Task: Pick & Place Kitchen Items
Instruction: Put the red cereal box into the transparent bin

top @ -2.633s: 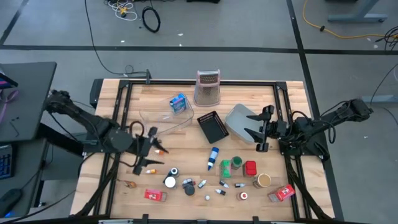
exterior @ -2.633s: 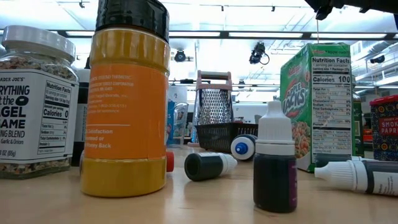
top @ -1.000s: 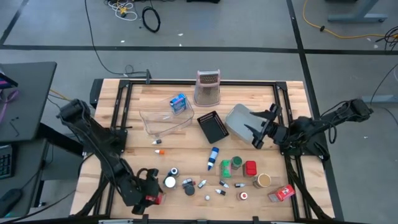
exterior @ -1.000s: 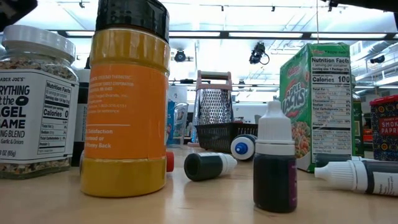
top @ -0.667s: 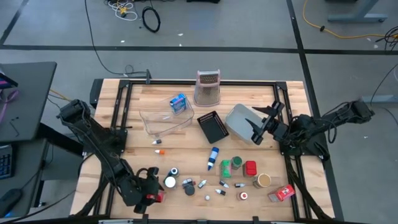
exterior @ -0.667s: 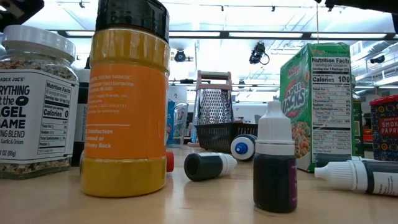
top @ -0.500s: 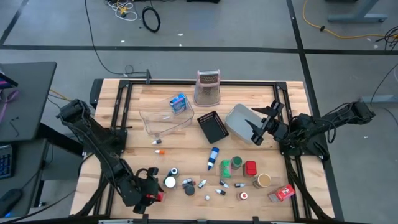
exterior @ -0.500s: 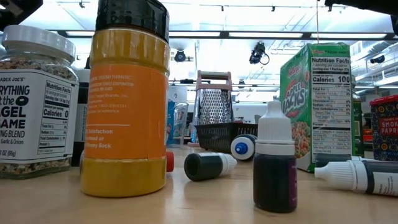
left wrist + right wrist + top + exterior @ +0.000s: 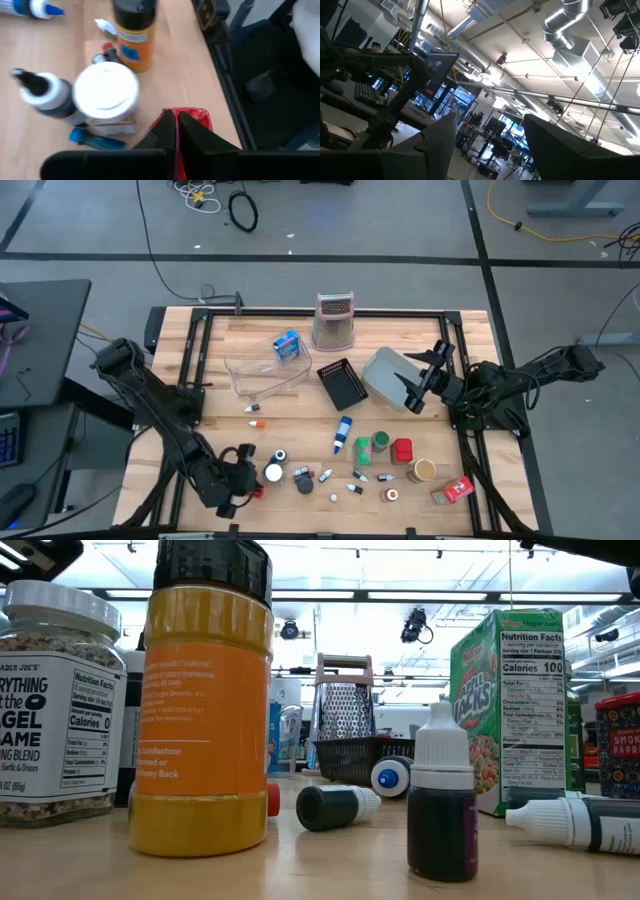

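Down at the near edge of the table (image 9: 230, 345), the left gripper (image 9: 243, 485) has its two fingers pressed together on a red packet (image 9: 187, 120); in the left wrist view the red foil shows on both sides of the closed fingertips, so the packet looks pinched by its edge, though most of it is hidden behind the fingers. Just beside the packet stands a white-lidded jar (image 9: 106, 92), and beyond the jar an orange spice bottle (image 9: 134, 35) with a black cap. A dark dropper vial (image 9: 45, 92) lies against the jar on its other side, and a small blue vial (image 9: 95, 140) lies at the jar's foot.

From the jar toward the right arm, the other small groceries are spread along the near half of the table: a blue-white bottle (image 9: 343, 433), a green can (image 9: 381, 442), a red can (image 9: 402, 450), a tan can (image 9: 424, 470) and another red packet (image 9: 456, 489).

Farther back from the jar sit a clear tray (image 9: 262, 372) with a blue packet (image 9: 287, 346) at its rim, a black mesh basket (image 9: 340, 383), a grey bin (image 9: 385, 375) and a metal grater (image 9: 334, 322).

The right gripper (image 9: 418, 383) hangs over the grey bin, its fingers spread apart and holding nothing.
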